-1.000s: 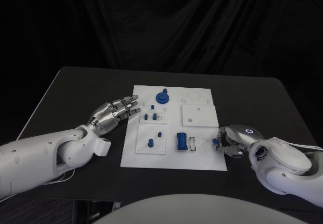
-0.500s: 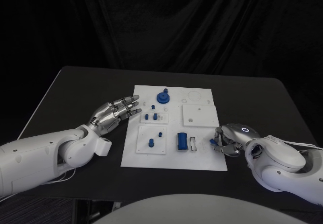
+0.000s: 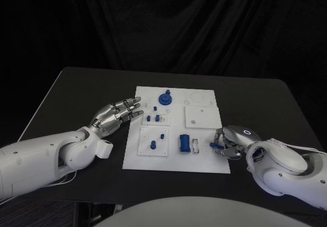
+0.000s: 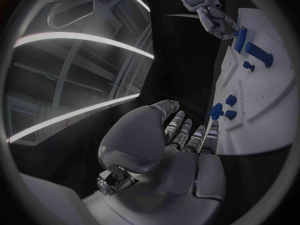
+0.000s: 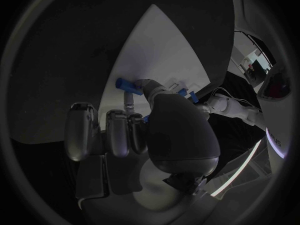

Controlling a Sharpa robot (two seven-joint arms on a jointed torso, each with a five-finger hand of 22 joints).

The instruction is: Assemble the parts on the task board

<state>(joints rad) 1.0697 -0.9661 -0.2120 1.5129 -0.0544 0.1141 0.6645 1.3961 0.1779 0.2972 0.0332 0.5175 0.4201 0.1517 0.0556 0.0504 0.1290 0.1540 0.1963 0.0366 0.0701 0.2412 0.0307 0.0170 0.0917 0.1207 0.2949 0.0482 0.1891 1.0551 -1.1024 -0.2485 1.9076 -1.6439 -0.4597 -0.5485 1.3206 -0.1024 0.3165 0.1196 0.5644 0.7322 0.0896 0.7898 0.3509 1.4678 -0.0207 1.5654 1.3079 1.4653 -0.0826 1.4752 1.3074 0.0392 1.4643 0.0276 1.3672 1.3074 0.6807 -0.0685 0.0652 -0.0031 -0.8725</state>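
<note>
Right hand (image 3: 230, 142) pinches a blue part (image 3: 216, 146) at the board's (image 3: 174, 163) edge; left hand (image 3: 117, 114) hovers spread. Keep the pinch firm, lift straight.

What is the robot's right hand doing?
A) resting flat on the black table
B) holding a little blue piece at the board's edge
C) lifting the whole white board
B: the right hand pinches a small blue part over the right edge of the task board.

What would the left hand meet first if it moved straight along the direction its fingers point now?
Probably the small blue pegs near the task board's left edge; the left hand's fingers aim that way. Its height above the board is unclear.
</note>
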